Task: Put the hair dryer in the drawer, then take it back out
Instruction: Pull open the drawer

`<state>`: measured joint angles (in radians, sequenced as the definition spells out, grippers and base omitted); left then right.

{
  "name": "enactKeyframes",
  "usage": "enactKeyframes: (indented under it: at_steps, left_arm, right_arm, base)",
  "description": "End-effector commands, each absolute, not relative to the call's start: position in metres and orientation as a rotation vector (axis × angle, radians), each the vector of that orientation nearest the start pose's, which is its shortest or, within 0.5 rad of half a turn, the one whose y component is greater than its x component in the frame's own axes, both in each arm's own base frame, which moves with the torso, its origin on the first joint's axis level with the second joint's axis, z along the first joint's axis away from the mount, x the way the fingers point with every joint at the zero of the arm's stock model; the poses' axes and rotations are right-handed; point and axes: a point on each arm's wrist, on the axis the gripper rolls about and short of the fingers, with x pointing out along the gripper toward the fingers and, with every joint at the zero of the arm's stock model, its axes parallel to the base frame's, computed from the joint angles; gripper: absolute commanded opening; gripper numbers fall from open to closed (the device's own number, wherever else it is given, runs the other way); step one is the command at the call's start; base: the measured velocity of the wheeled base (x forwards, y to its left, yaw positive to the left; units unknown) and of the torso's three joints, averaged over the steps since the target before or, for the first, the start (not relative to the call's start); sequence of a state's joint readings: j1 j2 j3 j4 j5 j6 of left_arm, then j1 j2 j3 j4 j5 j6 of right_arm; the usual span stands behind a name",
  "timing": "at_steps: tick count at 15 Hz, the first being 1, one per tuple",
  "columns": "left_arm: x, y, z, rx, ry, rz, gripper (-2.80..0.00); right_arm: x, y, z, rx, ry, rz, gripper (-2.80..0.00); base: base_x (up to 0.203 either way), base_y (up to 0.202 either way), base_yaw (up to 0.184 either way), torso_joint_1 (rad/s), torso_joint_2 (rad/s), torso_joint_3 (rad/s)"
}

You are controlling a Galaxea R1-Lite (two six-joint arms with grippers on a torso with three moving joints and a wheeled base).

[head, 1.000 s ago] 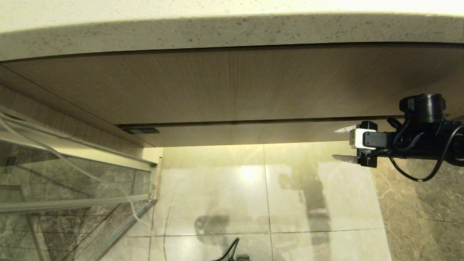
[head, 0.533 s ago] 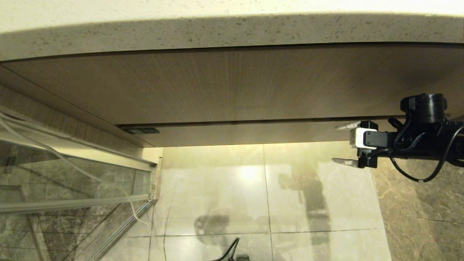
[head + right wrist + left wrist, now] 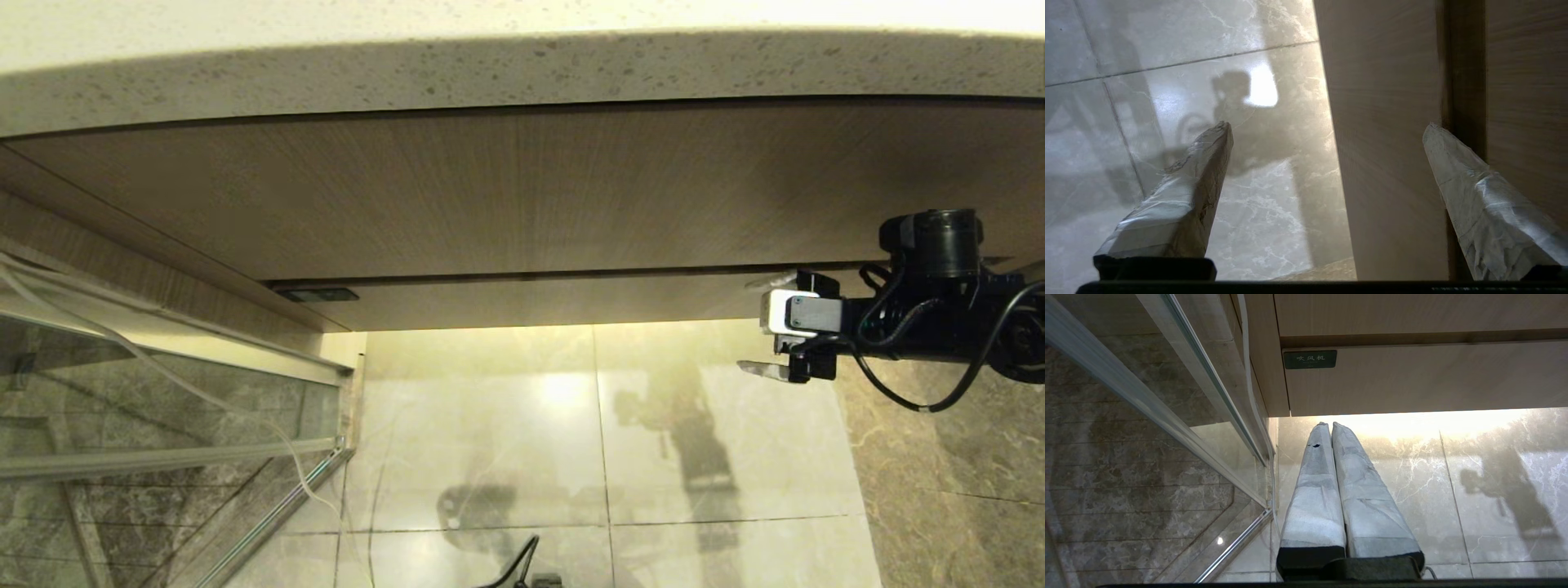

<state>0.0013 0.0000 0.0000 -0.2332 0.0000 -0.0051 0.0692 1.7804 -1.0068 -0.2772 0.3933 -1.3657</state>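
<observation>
- Right gripper (image 3: 755,327): fingers spread wide, empty, straddling the lower edge of the closed drawer (image 3: 555,300).
- Left gripper (image 3: 1327,428): fingers pressed together, parked over the floor.
- Hair dryer: not in view; presumably inside.
- Risk: with no handle, the fingers may slip off the narrow front, or catch the taller panel (image 3: 490,188) above instead.
- Count: two grippers, one drawer, one label (image 3: 1309,359).

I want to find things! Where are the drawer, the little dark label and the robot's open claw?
narrow wood-grain drawer front (image 3: 555,300), head view, bare middle.
small dark rectangular label (image 3: 1309,359), left wrist view, centre.
black right gripper (image 3: 755,327), head view, between fingertips.
</observation>
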Motion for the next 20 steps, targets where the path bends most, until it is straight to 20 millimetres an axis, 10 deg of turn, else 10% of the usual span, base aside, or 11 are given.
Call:
enactKeyframes:
  at_steps: [1, 20]
  left_arm:
    - [-0.022, 0.000, 0.088, -0.006, -0.195, 0.001, -2.80]
    - [-0.022, 0.000, 0.088, -0.006, -0.195, 0.001, -2.80]
  right_arm:
    - [0.328, 0.040, 0.179, -1.242, 0.102, 0.685, 0.00]
    - [0.362, 0.053, 0.164, -1.171, -0.062, 0.696, 0.00]
  base:
    - [0.000, 0.000, 0.000, 0.000, 0.00, 0.000]
    - [0.000, 0.000, 0.000, 0.000, 0.00, 0.000]
